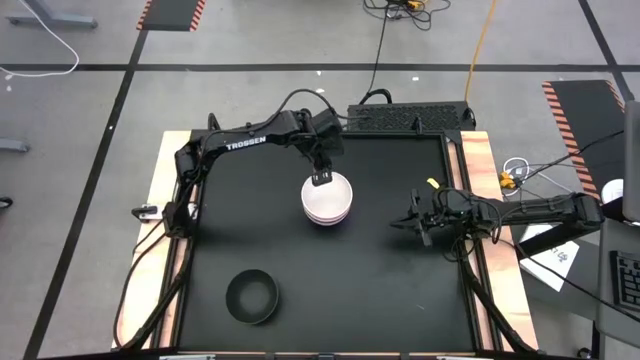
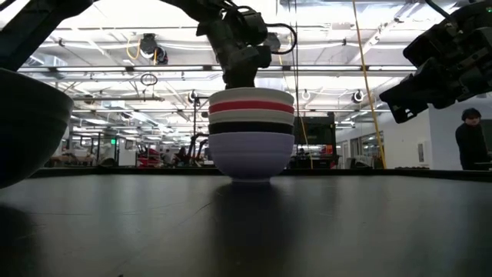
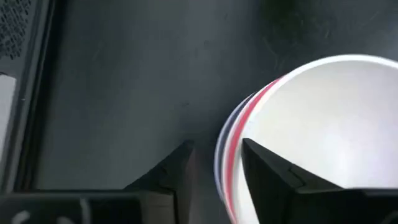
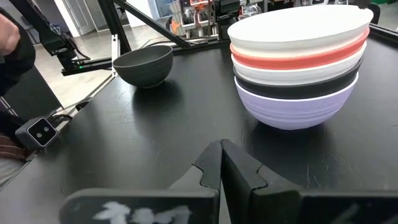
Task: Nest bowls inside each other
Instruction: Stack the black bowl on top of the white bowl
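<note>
Bowls are nearly all nested: the left claw sits at the far rim of the stack, just above mid-frame in the high view, its two fingers parted and straddling the rim of the top white bowl, one finger inside and one outside, not visibly pinching it. Below that bowl the low view shows red, white, black and lavender layers in turn, the lavender bowl resting on the worktop. The right claw hangs closed and empty, right of centre and well apart from the stack. One black bowl stands alone at lower left. By my judgement the white bowl has just been seated; next the left claw should lift clear, then fetch that black bowl.
</note>
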Robot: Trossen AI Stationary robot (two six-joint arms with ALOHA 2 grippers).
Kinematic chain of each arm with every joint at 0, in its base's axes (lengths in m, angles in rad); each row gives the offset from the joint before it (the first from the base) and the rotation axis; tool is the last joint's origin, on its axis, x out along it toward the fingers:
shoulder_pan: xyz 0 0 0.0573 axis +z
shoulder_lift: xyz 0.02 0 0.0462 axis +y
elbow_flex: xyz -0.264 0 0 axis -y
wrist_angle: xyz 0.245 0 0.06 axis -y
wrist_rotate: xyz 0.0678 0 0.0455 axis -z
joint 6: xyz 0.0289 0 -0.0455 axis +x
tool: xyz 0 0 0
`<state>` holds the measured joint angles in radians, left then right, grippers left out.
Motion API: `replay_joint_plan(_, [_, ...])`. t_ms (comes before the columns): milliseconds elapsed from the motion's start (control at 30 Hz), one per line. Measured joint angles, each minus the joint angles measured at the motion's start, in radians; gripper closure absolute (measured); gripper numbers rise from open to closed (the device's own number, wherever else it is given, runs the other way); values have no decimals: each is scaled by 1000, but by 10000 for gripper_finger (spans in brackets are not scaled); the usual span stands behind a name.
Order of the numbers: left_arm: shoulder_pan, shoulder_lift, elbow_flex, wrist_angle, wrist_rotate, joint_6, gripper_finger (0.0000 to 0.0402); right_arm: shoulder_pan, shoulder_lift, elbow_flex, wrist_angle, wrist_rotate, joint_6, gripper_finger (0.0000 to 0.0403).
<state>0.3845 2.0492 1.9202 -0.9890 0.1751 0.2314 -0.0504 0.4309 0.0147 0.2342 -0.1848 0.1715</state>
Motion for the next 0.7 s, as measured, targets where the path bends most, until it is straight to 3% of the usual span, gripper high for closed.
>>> replay_joint_plan(267, [24, -73, 0, -54, 34, 33, 228, 0, 0, 0, 0, 0, 30, 403])
replay_joint_plan(467, [22, -230, -10, -11, 115, 29, 227, 0, 0, 0, 5, 0, 38, 403])
replay_joint_plan(567, [18, -346, -84, 71, 149, 12, 227, 0, 0, 0, 8, 0, 38, 403])
replay_joint_plan(700, [12, -520, -251, 205, 103, -31, 227, 0, 0, 0, 8, 0, 45, 403])
